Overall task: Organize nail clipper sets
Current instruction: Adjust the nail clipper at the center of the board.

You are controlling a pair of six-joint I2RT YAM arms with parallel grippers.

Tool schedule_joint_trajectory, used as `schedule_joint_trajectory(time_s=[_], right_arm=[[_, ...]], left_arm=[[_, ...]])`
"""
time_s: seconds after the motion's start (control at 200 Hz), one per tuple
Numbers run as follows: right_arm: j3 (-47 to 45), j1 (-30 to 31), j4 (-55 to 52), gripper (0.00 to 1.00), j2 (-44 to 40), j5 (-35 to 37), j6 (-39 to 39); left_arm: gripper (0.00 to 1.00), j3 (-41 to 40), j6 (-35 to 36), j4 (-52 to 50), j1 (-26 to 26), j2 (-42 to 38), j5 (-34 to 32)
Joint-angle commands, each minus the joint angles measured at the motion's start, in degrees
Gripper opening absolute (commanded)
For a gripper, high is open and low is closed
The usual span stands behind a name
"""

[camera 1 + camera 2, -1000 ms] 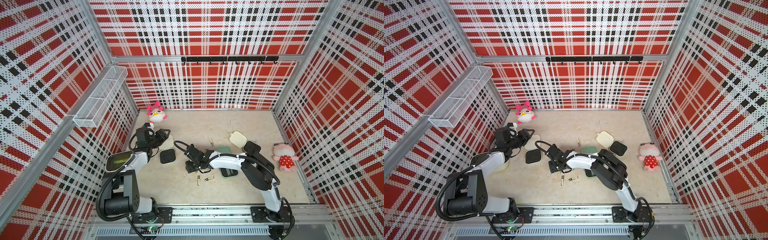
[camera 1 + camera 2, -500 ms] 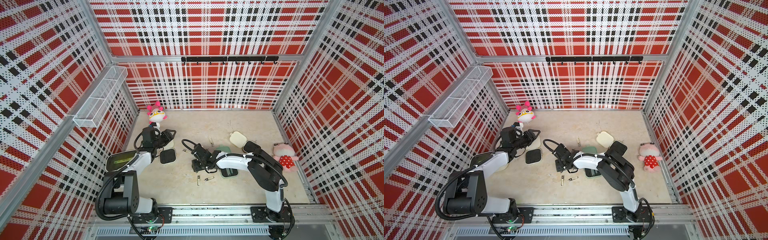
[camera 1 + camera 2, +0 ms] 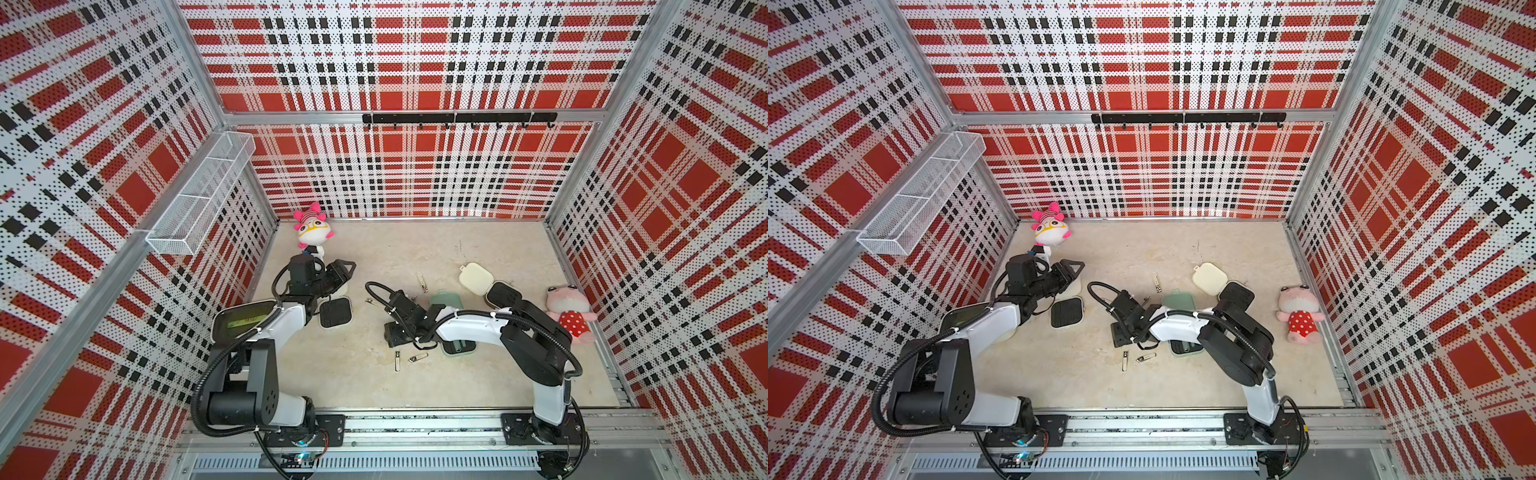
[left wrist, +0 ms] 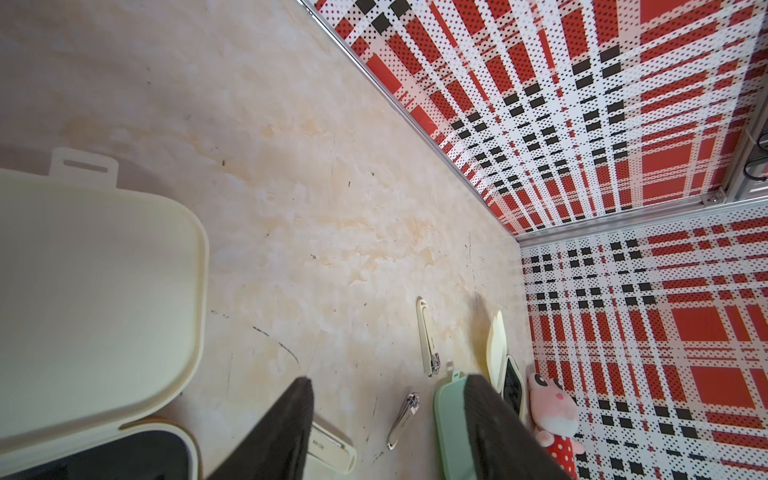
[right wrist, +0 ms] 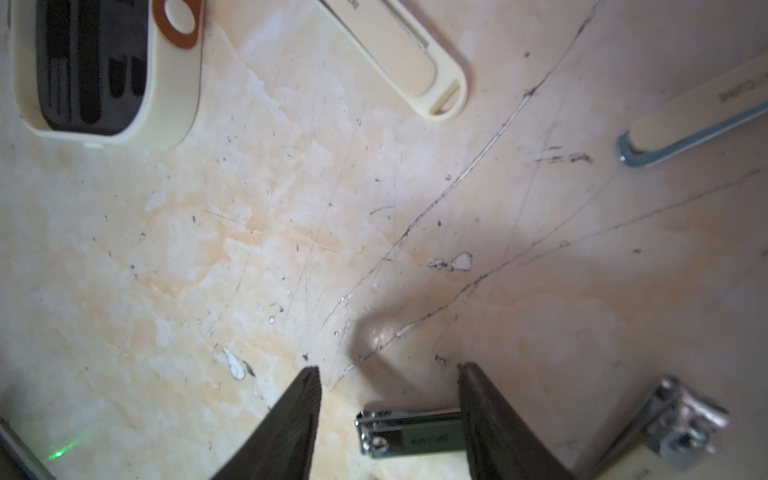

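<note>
One cream case lies open by the left arm: its black tray (image 3: 336,313) faces up and its lid (image 4: 83,291) sits beside my left gripper (image 3: 347,267), which hovers open and empty (image 4: 388,399). The mint green case (image 3: 442,299) lies open in the middle, partly under the right arm. Another cream case (image 3: 476,279) is open further right. My right gripper (image 3: 395,338) points down at the floor. Its jaws (image 5: 389,368) stand apart around a small silver clipper (image 5: 409,432) lying on the floor. Loose clippers (image 3: 397,360) (image 3: 420,281) lie nearby.
A larger cream box with a green-tinted top (image 3: 245,322) sits under the left arm. A pink-haired plush (image 3: 313,232) stands at the back left, a pink plush (image 3: 569,311) at the right wall. A wire basket (image 3: 199,195) hangs on the left wall.
The right gripper has shifted a little to the right and its jaws have widened. The left gripper has drifted right over the cream lid.
</note>
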Motion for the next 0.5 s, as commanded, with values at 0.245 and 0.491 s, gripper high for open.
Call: schedule_joint_trajectory(time_s=[0.245, 0.491], right_arm=[[2.4, 0.6, -8.9, 0.65, 0.7, 3.2, -9.3], [3.1, 1.0, -9.8, 0.65, 1.1, 2.5, -13.4]], left_arm=[[0.62, 0.5, 0.1, 1.1, -0.5, 0.0, -0.1], [0.62, 0.3, 0.0, 1.2, -0.6, 0.1, -0.1]])
